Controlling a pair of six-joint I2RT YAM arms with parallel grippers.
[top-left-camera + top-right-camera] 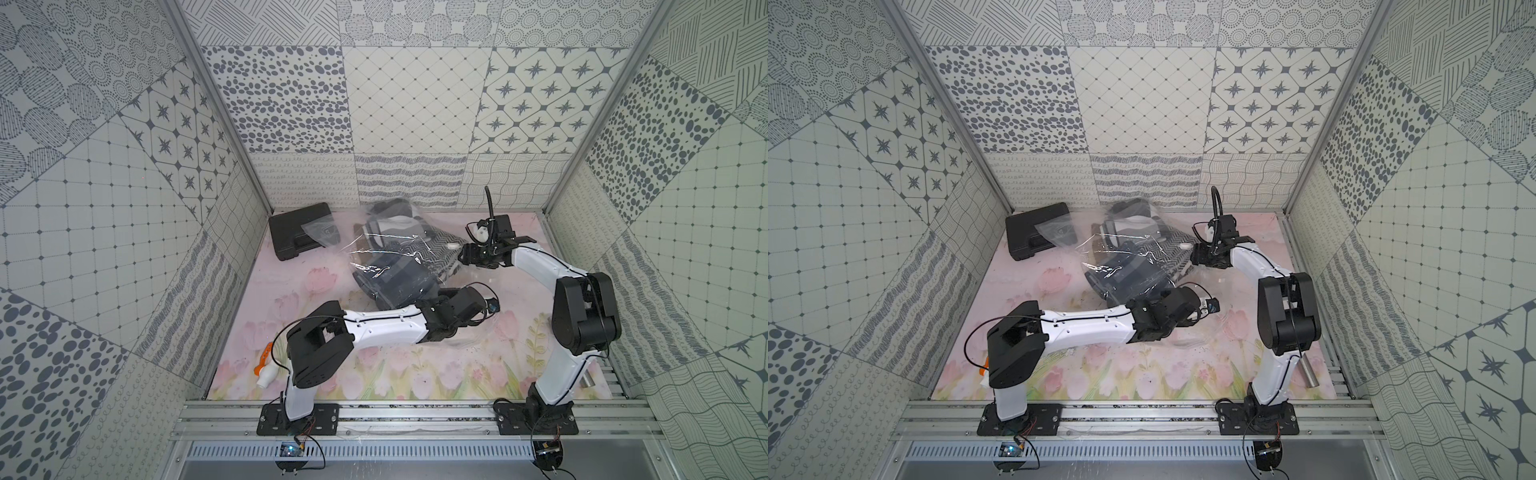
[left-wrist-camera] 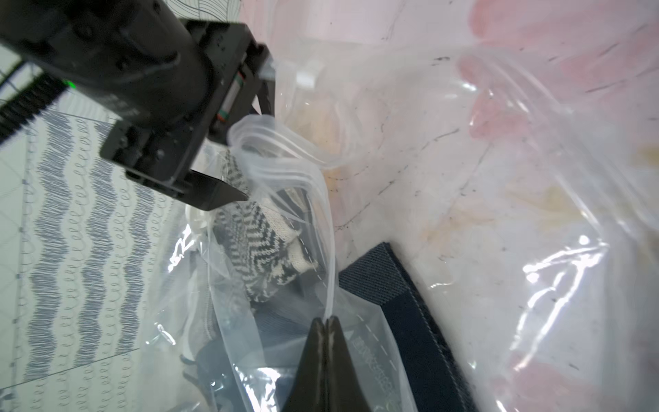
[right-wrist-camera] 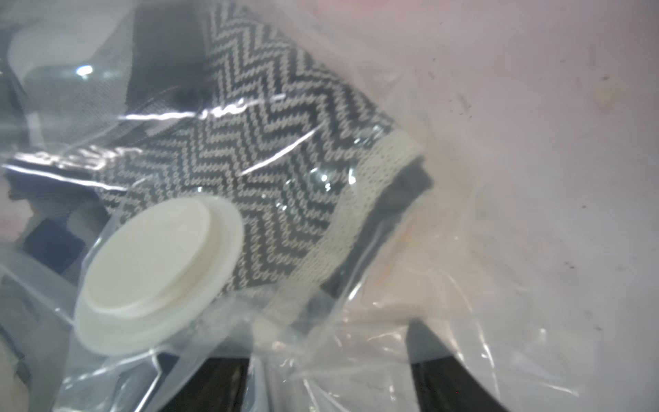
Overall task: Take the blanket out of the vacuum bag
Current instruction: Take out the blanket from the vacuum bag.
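- Blanket (image 1: pixel 395 270), dark with a chevron knit, sits inside the vacuum bag (image 1: pixel 376 249), just beside the black case (image 1: pixel 300 230).
- Round white valve cap (image 3: pixel 157 274) faces away from the case.
- Left gripper (image 2: pixel 326 321) is pinched tight on the bag's zip edge, well apart from the case.
- Right gripper (image 3: pixel 328 356) is at the cap, jaws spread, loose film between them.
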